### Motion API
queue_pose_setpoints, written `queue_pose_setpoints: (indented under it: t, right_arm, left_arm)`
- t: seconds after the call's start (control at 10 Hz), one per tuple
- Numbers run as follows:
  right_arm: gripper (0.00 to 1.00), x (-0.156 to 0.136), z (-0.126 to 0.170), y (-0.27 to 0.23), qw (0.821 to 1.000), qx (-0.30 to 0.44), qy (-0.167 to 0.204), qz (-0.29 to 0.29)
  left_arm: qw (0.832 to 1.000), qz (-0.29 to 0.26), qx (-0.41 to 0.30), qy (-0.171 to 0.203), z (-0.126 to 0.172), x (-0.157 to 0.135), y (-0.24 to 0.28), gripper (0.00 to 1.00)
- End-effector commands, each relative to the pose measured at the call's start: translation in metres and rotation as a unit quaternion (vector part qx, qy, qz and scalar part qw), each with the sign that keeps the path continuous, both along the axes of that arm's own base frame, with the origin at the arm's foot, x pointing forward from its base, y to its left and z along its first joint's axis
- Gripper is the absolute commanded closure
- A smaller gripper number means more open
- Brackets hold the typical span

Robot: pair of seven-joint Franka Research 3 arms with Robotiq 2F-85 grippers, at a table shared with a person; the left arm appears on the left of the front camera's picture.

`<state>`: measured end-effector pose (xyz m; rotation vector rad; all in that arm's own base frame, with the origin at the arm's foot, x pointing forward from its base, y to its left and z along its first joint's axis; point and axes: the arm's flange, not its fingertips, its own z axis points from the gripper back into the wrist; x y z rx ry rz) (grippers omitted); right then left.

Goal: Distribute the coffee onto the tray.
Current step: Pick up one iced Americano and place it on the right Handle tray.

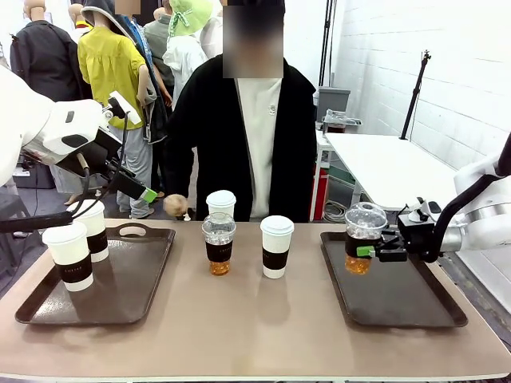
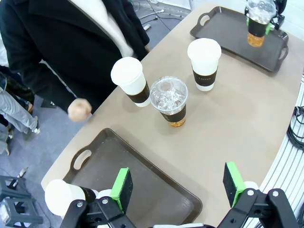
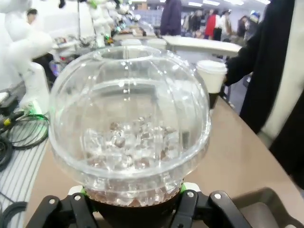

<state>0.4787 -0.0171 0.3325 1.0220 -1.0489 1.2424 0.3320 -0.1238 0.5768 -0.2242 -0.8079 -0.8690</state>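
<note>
The right pincer [image 1: 366, 252] pinches a dome-lidded cup [image 1: 366, 227], upright, dome skyward. The left pincer [image 2: 178, 186] hangs spread, tray [image 2: 142, 178] beneath.

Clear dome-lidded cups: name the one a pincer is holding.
The clear cup at the right tray, clamped in the right pincer; the other clear cup stands free on the table.

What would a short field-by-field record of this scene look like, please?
left tray: holds two sleeved cups
table centre: one dome cup, two more sleeved cups
right tray: second dome cup over it, contact unclear
left gripper: open, above left tray
right gripper: shut on second dome cup
person: at far side
</note>
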Motion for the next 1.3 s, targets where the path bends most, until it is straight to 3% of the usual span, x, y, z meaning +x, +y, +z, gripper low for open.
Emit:
queue_pose_setpoints:
  t: [0.0, 0.5, 1.2]
  right_arm:
    - [0.34, 0.034, 0.007, -0.016, 0.999, 0.004, -0.006, -0.036]
    - [0.34, 0.104, -0.015, -0.055, 0.997, 0.02, -0.005, -0.081]
    - [0.34, 0.14, -0.054, -0.066, 0.992, 0.012, -0.025, -0.124]
  left_arm:
    - [1.0, 0.0, -0.001, 0.001, -0.001, 0.001, 0.0, 0.0]
    - [1.0, 0.0, -0.001, 0.001, -0.001, 0.001, 0.0, 0.0]
    - [1.0, 0.0, -0.001, 0.001, -0.001, 0.001, 0.0, 0.0]
